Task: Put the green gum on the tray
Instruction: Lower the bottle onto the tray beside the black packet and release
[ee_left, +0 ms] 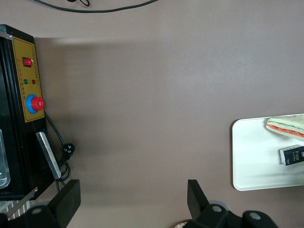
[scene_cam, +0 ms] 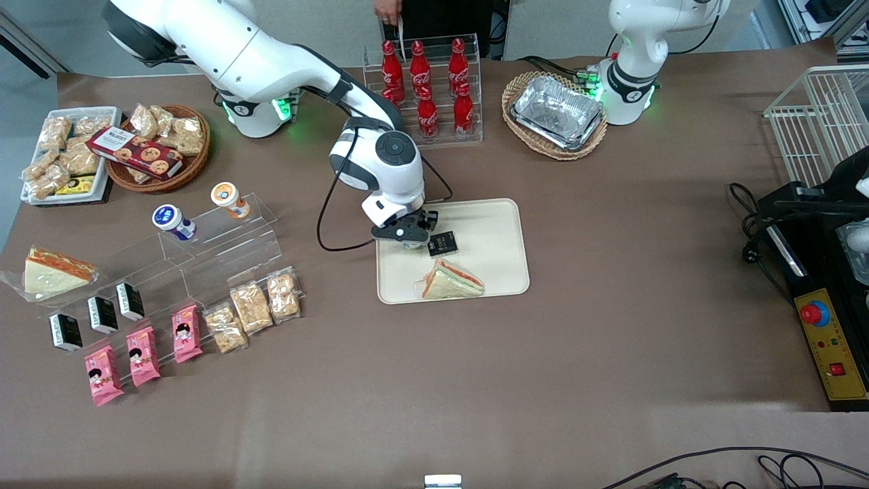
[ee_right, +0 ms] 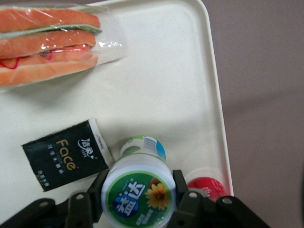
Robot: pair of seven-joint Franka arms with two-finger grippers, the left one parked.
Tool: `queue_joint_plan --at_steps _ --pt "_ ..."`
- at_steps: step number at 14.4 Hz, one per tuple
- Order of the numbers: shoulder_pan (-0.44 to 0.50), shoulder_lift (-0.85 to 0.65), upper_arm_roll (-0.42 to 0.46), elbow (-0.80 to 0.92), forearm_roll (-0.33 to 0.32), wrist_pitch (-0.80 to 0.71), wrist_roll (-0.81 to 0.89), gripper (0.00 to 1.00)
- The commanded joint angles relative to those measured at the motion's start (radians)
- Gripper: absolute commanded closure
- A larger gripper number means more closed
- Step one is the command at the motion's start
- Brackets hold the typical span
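Two pincer [ee_right: 138, 202] fingers clasp green gum [ee_right: 138, 190].

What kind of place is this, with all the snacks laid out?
Probably a robot lab's mock snack shop: cola bottles in a clear rack, wrapped snacks in rows. The claw, over the tray, grips the green gum.

Green gum [ee_right: 138, 198]: white, green-rimmed sunflower lid. Beige tray [ee_right: 190, 85]. Black hand [ee_right: 137, 202]. Brown table [scene_cam: 611, 272].
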Motion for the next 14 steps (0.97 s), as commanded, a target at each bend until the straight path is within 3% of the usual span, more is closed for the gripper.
queue_joint_plan --at_steps 1,2,3,5,6,7,14 --pt "-0.005 0.033 0.004 0.010 -0.028 0.012 0.030 1.00" --pt "-0.006 0.038 0.004 0.010 -0.028 0.011 0.029 0.89" --pt "-0.008 0.039 0.004 0.010 -0.027 0.009 0.029 0.69" --pt "-0.008 0.039 0.003 0.011 -0.024 0.006 0.027 0.45" --pt "-0.009 0.039 0.003 0.010 -0.024 0.006 0.027 0.14" --pt "-0.008 0.039 0.003 0.010 -0.024 0.005 0.027 0.00" --pt "-0.008 0.033 0.004 0.011 -0.024 0.001 0.025 0.00"
